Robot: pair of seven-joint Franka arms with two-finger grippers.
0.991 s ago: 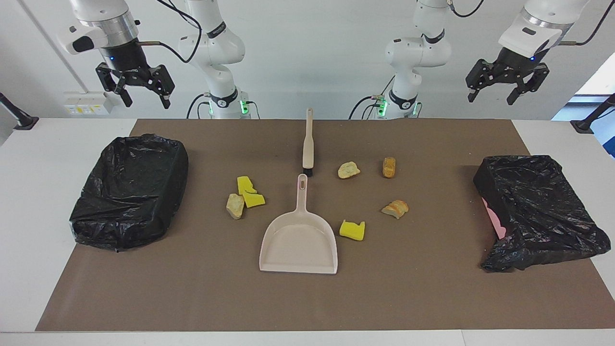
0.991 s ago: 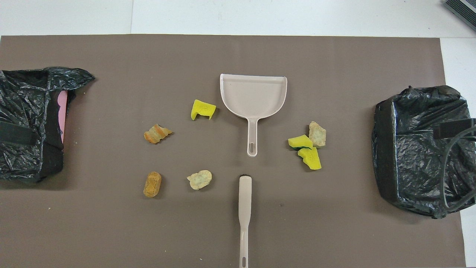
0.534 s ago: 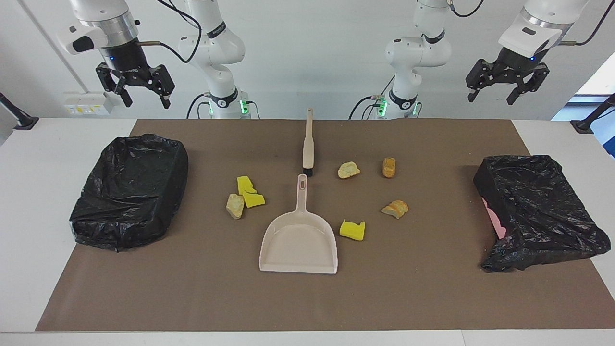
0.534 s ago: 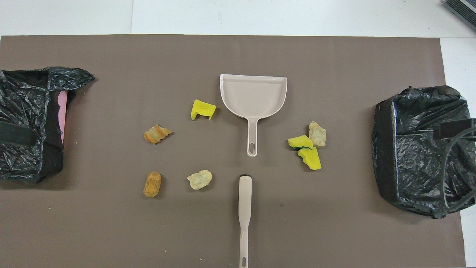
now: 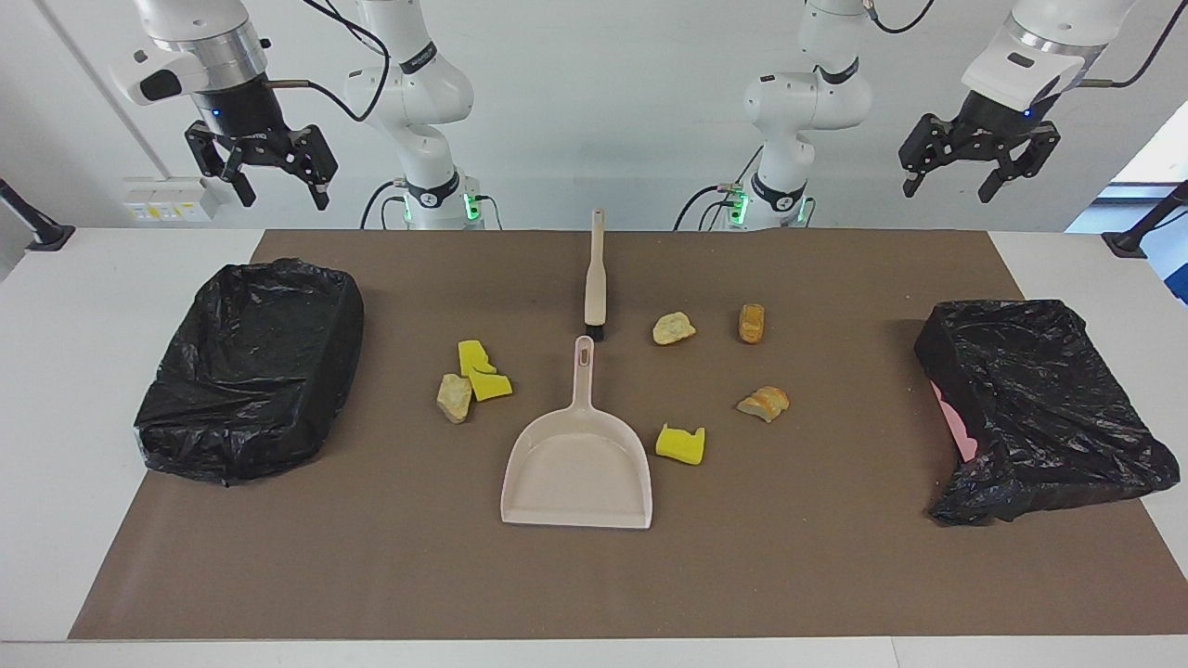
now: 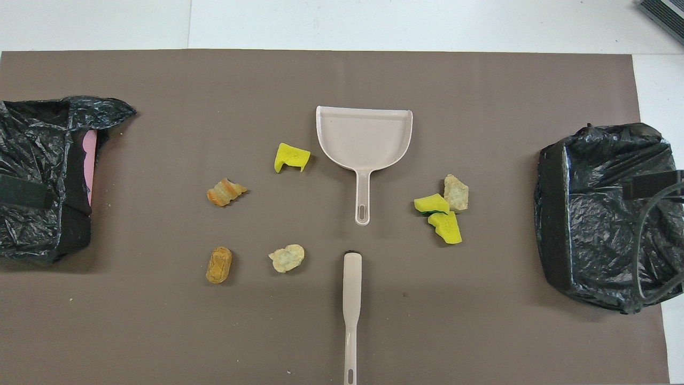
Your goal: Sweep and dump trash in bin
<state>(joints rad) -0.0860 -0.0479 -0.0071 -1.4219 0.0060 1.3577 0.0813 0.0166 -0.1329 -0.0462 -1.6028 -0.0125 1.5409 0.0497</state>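
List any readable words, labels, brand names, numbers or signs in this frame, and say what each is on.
None can be read.
The dustpan, the brush and the two black bin bags carry no visible print.
Small dark marks on the arm bases are too small to read.
The wall socket plate shows small yellow labels, also unreadable.

A robotics lab: two white arms [image 5: 418, 102] bolted at a mat-covered table [image 5: 56, 390], bare white wall.
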